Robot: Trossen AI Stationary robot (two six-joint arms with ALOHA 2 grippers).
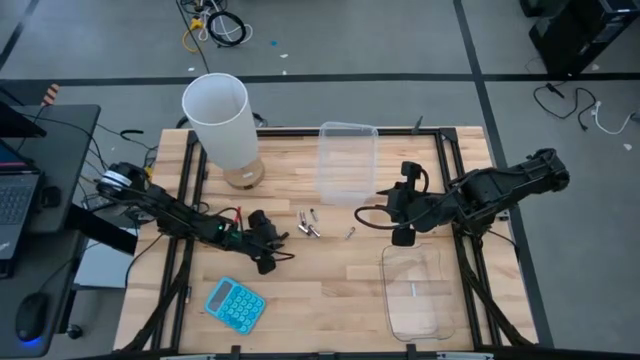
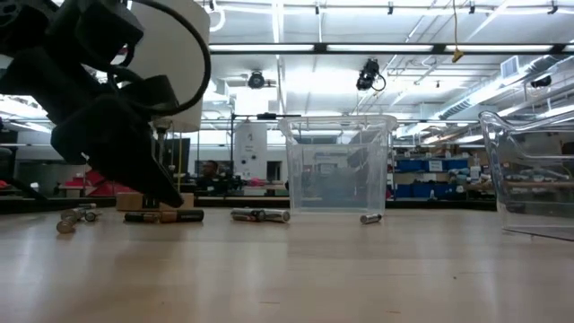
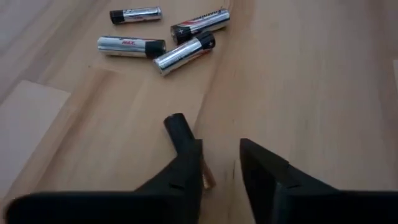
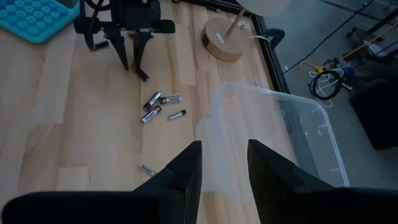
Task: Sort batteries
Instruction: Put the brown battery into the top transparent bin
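Observation:
Several silvery batteries [image 3: 161,37] lie in a cluster on the wooden table [image 1: 330,270], past my left gripper [image 3: 217,146]. The same cluster [image 1: 308,222] shows in the high view, with one lone battery [image 1: 350,233] to its right. My left gripper [image 1: 268,248] is low over the table and open. A dark battery [image 3: 177,124] lies at one fingertip. Two dark batteries [image 2: 161,216] lie on the table beside it in the low view. My right gripper [image 4: 224,149] hangs open, high over the table's right half [image 1: 392,212], holding nothing. My left gripper is open, slanting down toward the table. The dark battery's near end [image 3: 183,134] lies right at the tip of one finger; I cannot tell whether they touch. The battery rests on the table.
A clear tub [image 1: 347,128] stands at the far middle and a second clear tub [image 1: 385,290] at the near right. A white lamp [image 1: 222,120] stands at the far left. A blue calculator [image 1: 235,303] lies near the front edge.

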